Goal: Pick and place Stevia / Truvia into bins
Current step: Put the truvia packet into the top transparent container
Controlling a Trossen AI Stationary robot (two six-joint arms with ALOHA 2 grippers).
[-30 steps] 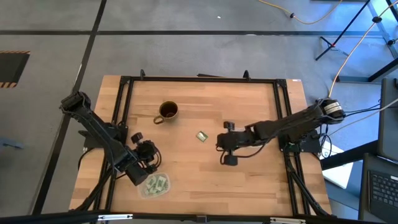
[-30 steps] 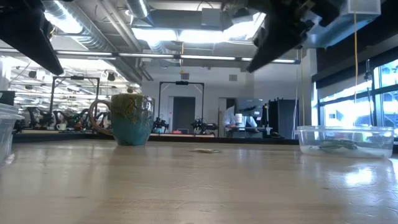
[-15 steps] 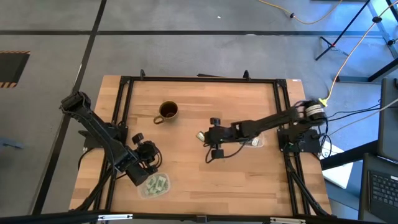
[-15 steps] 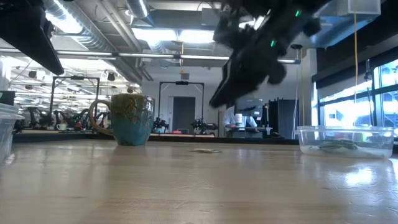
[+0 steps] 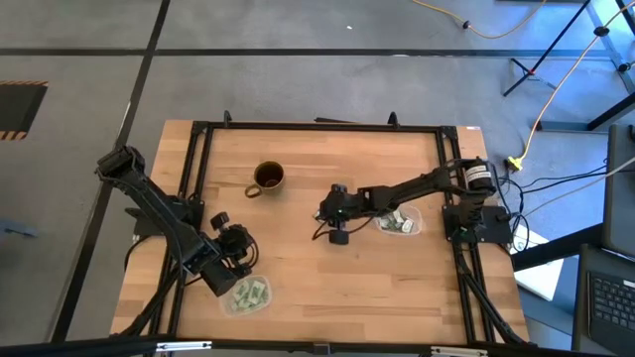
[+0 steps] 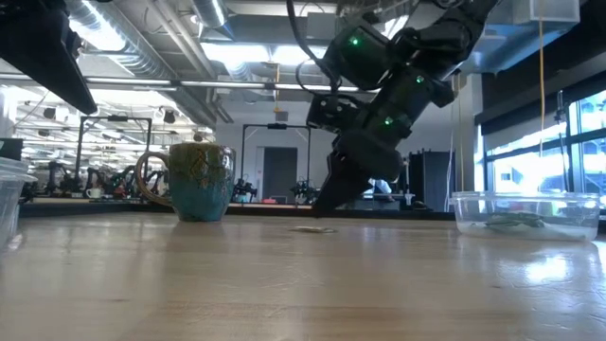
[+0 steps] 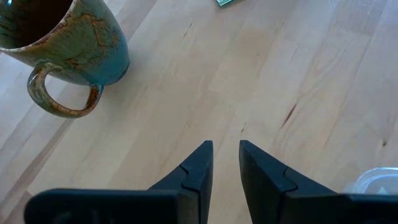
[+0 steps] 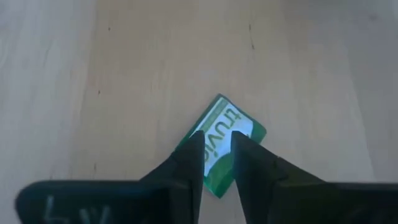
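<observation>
- Your right gripper (image 8: 216, 158) sits low over the lone Truvia sachet (image 8: 225, 142) near the middle of the table (image 5: 298, 268), its fingers parted by a narrow gap and holding nothing. The sachet lies flat, so if you close now the tips may skate over the paper and come away empty.
- Pressing down harder could pin or crease the sachet, or push it left towards the mug (image 5: 268, 178).
- If the pinch only catches one edge, the sachet could flutter loose on the way to the right bin (image 5: 409, 227), which sits just right of the gripper and already holds a few sachets.
- Your left gripper (image 7: 225, 168) waits slightly open and empty beside the left bin (image 5: 248, 295) at the near left. Leave it there.
</observation>
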